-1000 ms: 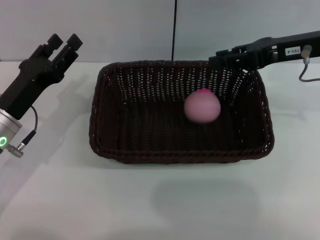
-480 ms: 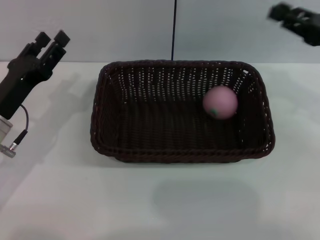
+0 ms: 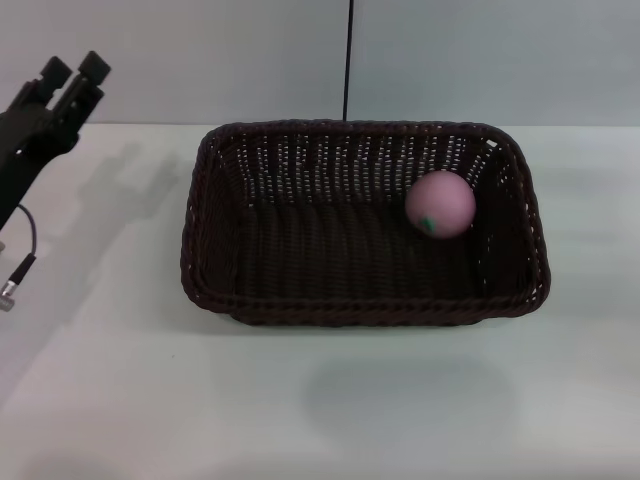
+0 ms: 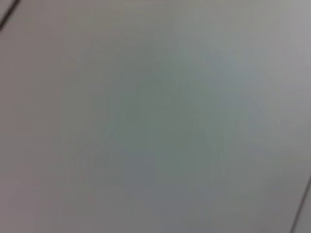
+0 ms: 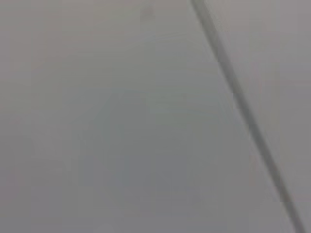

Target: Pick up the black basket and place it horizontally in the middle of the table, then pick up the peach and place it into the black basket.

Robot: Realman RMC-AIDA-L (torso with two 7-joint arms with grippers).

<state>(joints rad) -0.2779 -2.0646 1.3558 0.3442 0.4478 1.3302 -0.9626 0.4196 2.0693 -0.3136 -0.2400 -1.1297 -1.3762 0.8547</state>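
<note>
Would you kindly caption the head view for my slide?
Peach resting inside the black basket on the table, left gripper off to the side.

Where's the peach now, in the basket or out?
In. The peach sits on the floor of the black basket, near its right wall, with nothing gripping it.

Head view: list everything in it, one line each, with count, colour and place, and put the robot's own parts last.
Woven wicker basket: one, very dark brown-black, rectangular, lying lengthwise across the middle of the table.
Small round toy peach: one, pink with a green leaf mark, inside the basket near its far right corner.
Flat tabletop: one, plain white, under the basket.
Thin vertical cable: one, black, against the wall behind the basket.
Left pincer: one, black, raised at the far left edge, away from the basket.
Right pincer: not in view.
</note>
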